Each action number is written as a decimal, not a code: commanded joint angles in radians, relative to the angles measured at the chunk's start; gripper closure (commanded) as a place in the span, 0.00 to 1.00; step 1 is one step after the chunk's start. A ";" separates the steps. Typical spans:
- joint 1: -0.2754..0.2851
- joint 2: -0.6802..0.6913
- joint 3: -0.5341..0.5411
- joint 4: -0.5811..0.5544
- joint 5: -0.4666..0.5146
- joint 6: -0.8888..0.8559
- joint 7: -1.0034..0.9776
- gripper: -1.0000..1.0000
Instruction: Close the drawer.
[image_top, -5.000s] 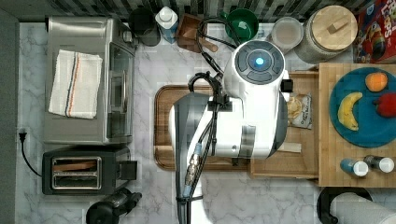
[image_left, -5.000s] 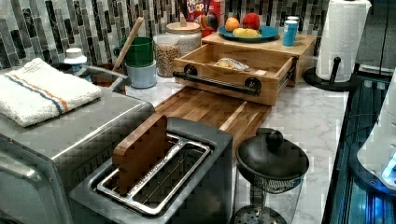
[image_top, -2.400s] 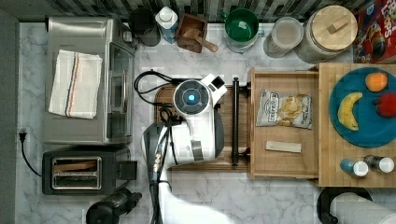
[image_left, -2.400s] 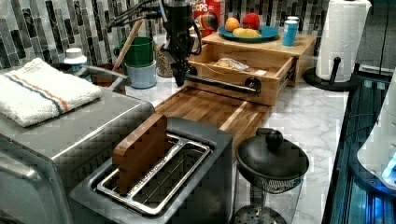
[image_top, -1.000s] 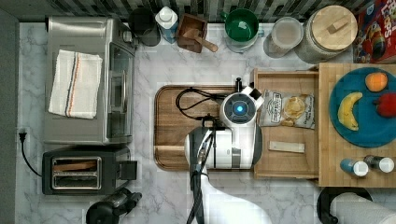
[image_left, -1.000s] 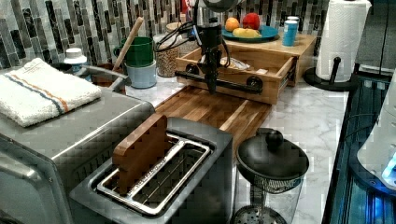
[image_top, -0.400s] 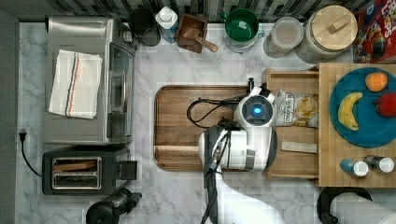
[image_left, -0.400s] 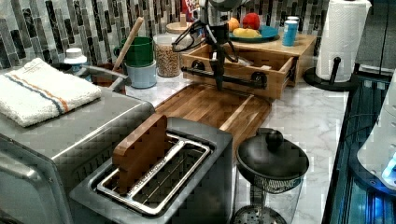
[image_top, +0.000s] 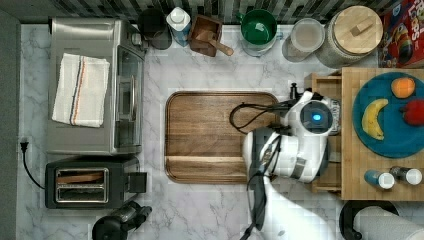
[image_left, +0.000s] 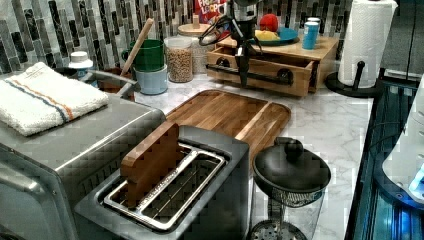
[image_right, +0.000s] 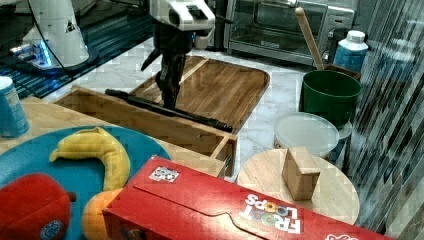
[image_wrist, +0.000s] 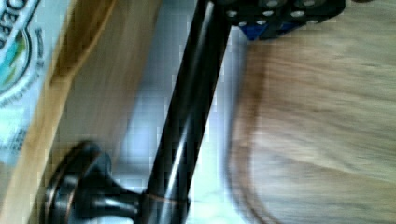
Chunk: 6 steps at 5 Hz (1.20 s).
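One arm reaches down so its claw meets the black handle on the drawer; the claw is closed. The drawer sticks partly out from under the slab, beside the cutting board on the worktop. The slab carries a blue plate.

Your gripper hangs at the drawer handle, over open marble between drawer front and cutting board. The jar and green cup crowd the left view's left; the paper-towel stand blocks its right.
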 joint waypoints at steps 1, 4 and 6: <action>-0.187 0.102 -0.147 0.273 0.025 0.000 -0.168 1.00; -0.168 0.062 -0.165 0.314 -0.012 -0.138 -0.120 1.00; -0.164 0.062 -0.169 0.314 -0.011 -0.138 -0.121 1.00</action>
